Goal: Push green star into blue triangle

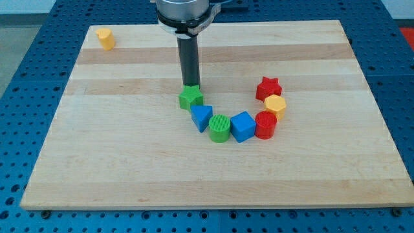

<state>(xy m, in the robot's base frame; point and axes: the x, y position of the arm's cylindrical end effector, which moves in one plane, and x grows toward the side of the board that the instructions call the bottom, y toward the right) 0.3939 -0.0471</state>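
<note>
Nearest: green cylinder [220, 127], touching blue triangle [201, 117]. Green star [191, 97] sits just far-left of the triangle, about touching. My tip [192, 87] is on the star's far side. No fingers here, only a rod. Risk: overpush shunts triangle into the cylinder chain.

The green star [191, 98] lies flat on the board, touching the blue triangle [201, 117] just below it.

Arm end: silver-grey round metal flange with a black collar [186, 26] beneath it, then a straight dark grey cylindrical rod [190, 61], matte, no markings visible.
</note>
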